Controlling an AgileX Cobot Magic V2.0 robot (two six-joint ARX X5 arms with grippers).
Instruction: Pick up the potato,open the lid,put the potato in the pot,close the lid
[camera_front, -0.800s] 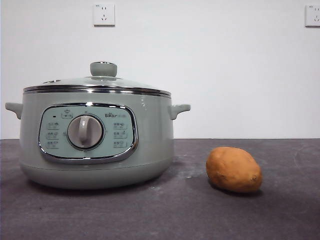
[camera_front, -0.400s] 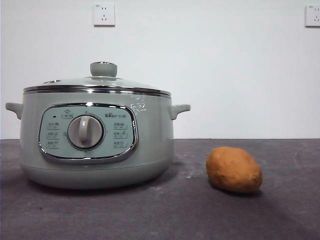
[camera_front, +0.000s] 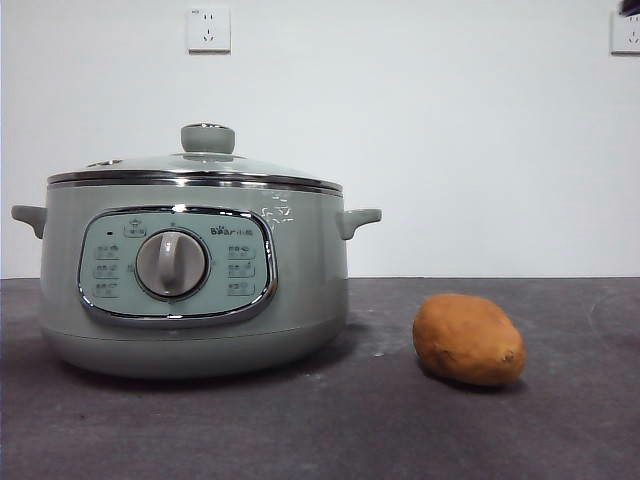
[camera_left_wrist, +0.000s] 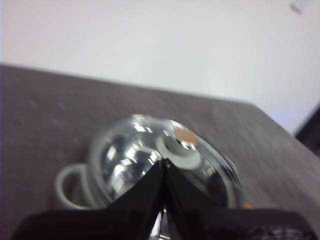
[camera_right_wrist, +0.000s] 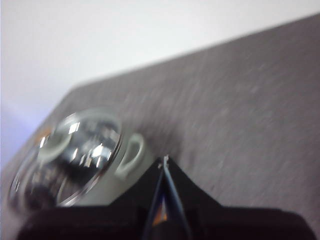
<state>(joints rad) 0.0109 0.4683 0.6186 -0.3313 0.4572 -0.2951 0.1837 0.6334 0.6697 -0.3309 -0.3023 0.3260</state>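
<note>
The sage-green pot (camera_front: 190, 275) stands on the left of the dark table with the glass lid (camera_front: 195, 165) resting on it, knob (camera_front: 207, 137) up. To its right the orange-brown potato (camera_front: 468, 339) lies on the table, apart from the pot. My left gripper (camera_left_wrist: 164, 163) hovers above the lid (camera_left_wrist: 150, 160) near its knob (camera_left_wrist: 180, 149), jaws shut and empty. In the blurred right wrist view, my right gripper (camera_right_wrist: 164, 160) is also shut and empty, over the table beside the pot (camera_right_wrist: 70, 155) and its side handle (camera_right_wrist: 131, 154).
A white wall with two sockets (camera_front: 208, 29) closes the back of the table (camera_front: 320, 430). A small dark tip (camera_front: 630, 6) shows at the top right corner of the front view.
Pot, lid and potato have not moved. A small dark tip has come into the top right corner of the front view.
</note>
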